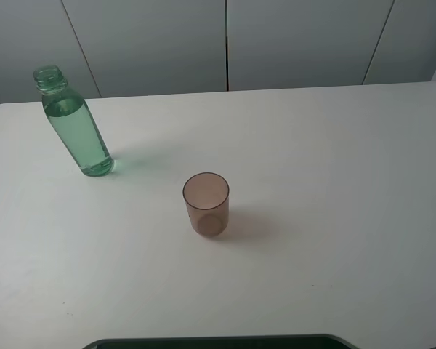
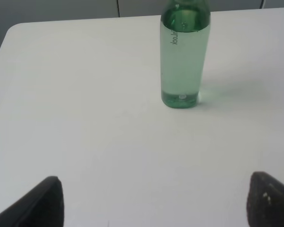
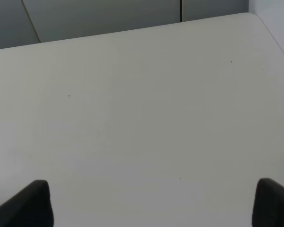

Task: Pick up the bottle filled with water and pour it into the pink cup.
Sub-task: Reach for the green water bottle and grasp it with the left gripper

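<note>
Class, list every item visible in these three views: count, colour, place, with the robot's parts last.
table: one, white, under everything.
bottle: one, clear green, water inside, uncapped, upright at the table's far left.
pink cup: one, translucent brownish-pink, upright near the table's middle.
wall panels: several, grey, behind the table.
left end effector: one, black, open, facing the bottle.
right end effector: one, black, open, above bare tabletop.

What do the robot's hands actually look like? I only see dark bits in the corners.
Little shows. The left gripper and right gripper each show two matte black fingers with rounded tips; one left finger carries pale specks. No cables, markings or arms are visible.
</note>
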